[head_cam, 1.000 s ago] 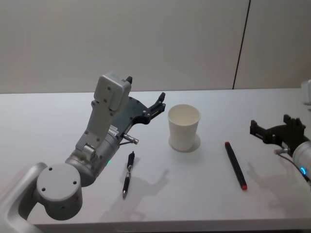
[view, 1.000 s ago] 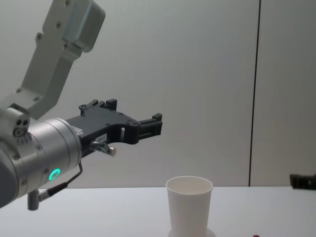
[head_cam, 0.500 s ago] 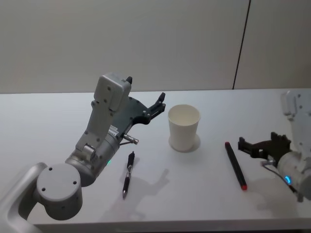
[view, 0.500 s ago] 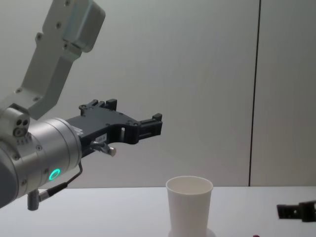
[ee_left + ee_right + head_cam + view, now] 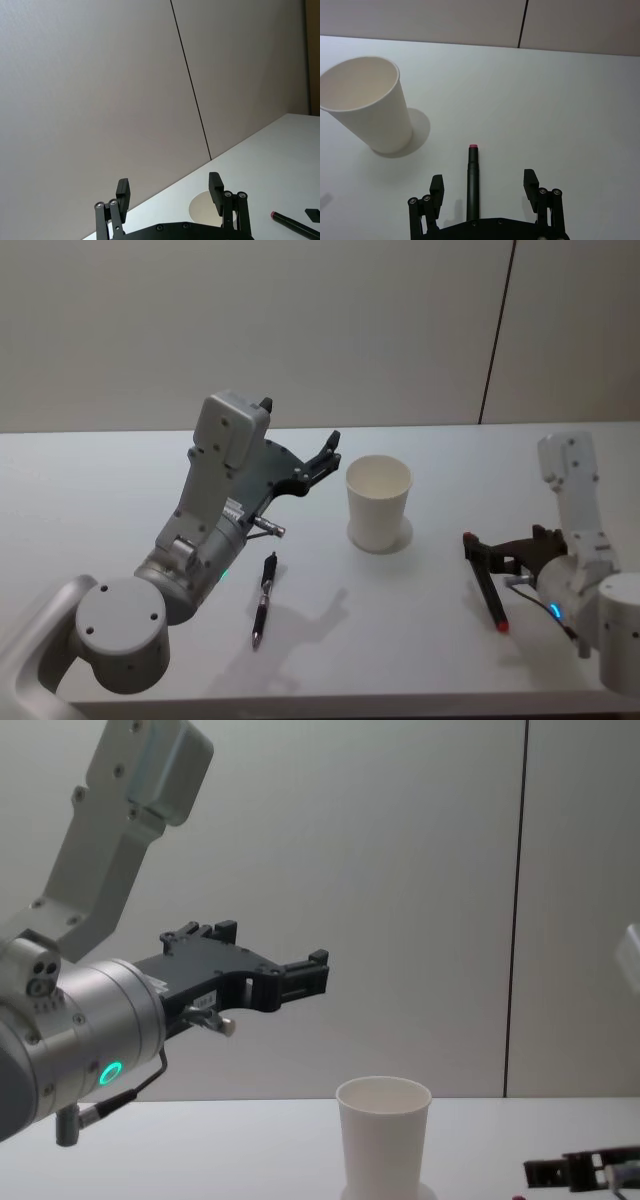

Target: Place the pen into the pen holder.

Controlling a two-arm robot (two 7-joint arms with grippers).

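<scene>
Two pens lie on the white desk (image 5: 100,470). The black pen with red ends (image 5: 485,580) rests flat to the right of the pen holder (image 5: 379,502), well apart from it, one end toward the wall and the other toward the robot. The second pen (image 5: 263,598), dark with a slim tip, lies to the left of the holder and nearer the robot, just in front of the left arm.

The pen holder, a plain white paper cup, stands upright near the middle of the desk with nothing in it.

The right tool (image 5: 483,181) sits low over the far part of the black pen. Its fingers are spread wide. In the right wrist view the pen runs straight up the middle of the gap, one finger on each side, and neither finger touches it. The pen's red end sticks out beyond the fingertips, toward the wall. Whether the fingertips reach the desk I cannot tell.

The left tool (image 5: 328,452) hangs in the air left of the holder, above the level of its rim, pointing toward the holder and the wall. Its fingers are also parted wide, and it grips nothing.
</scene>
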